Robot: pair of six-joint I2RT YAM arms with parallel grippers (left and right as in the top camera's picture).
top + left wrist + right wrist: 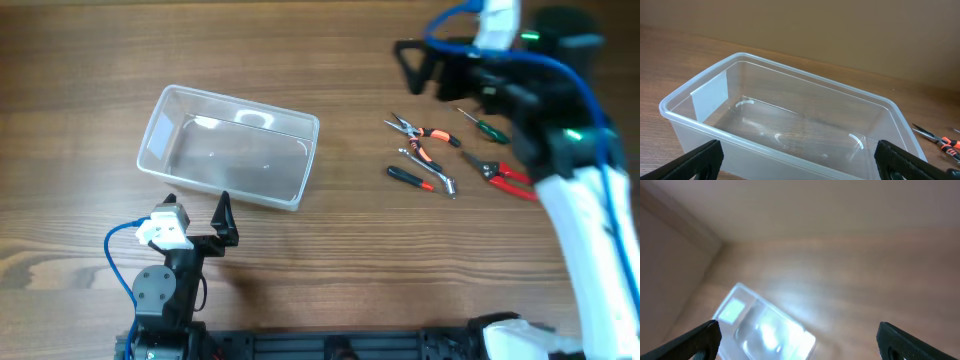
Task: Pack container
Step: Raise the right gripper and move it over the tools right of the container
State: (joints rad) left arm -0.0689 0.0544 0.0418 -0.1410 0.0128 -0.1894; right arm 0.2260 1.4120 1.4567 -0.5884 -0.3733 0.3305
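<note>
The clear plastic container (165, 112) lies empty on the wooden table at the left; it also shows in the left wrist view (705, 127) and, blurred, in the right wrist view (765, 330). My left gripper (198, 212) is open and empty just in front of its near wall. My right gripper (420, 62) is open and empty, raised above the table at the back right. Hand tools lie to the right of the container: orange-handled pliers (418, 130), a green screwdriver (485, 126), red cutters (500, 171), a black-handled screwdriver, a silver wrench.
The right arm's white link (590, 240) spans the right side above the table. The robot base bar (330, 345) runs along the front edge. Pliers handles show at the right edge of the left wrist view (945, 142).
</note>
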